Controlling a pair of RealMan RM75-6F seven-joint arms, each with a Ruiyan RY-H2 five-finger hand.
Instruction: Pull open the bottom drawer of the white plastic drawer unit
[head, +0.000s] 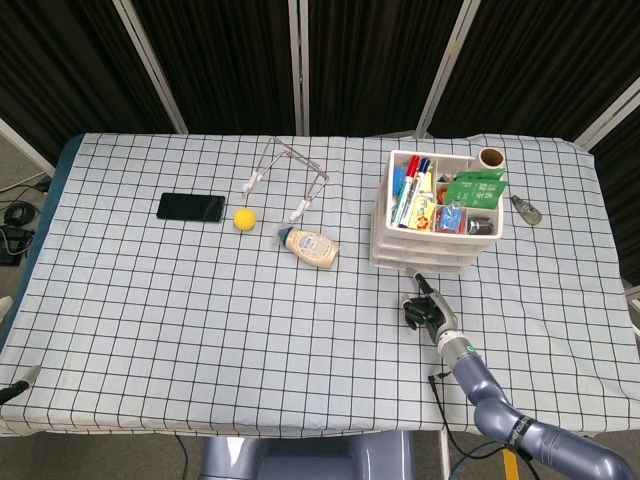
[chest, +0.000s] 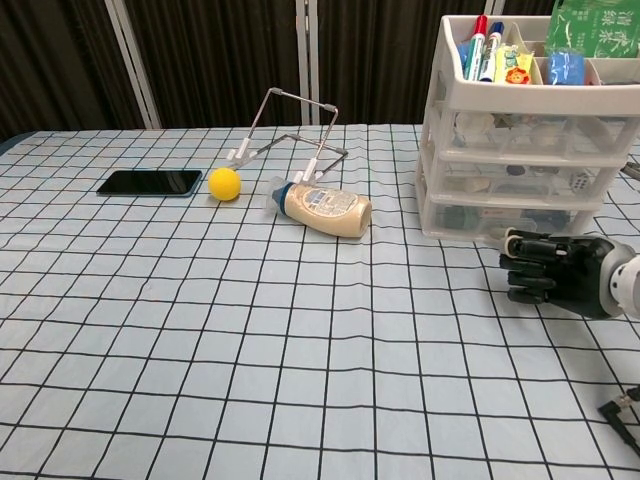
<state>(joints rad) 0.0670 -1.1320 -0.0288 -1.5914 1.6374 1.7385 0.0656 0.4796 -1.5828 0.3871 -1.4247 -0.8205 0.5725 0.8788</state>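
The white drawer unit (chest: 520, 150) sits near the table's far right corner with its bottom drawer (chest: 510, 215) not pulled out, and the right hand (chest: 545, 272), one finger stretched out and the others curled on nothing, waits just in front, probably to hook it.

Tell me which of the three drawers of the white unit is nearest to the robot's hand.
The bottom drawer. The right hand sits in front of it, at its height; the other two are stacked above.
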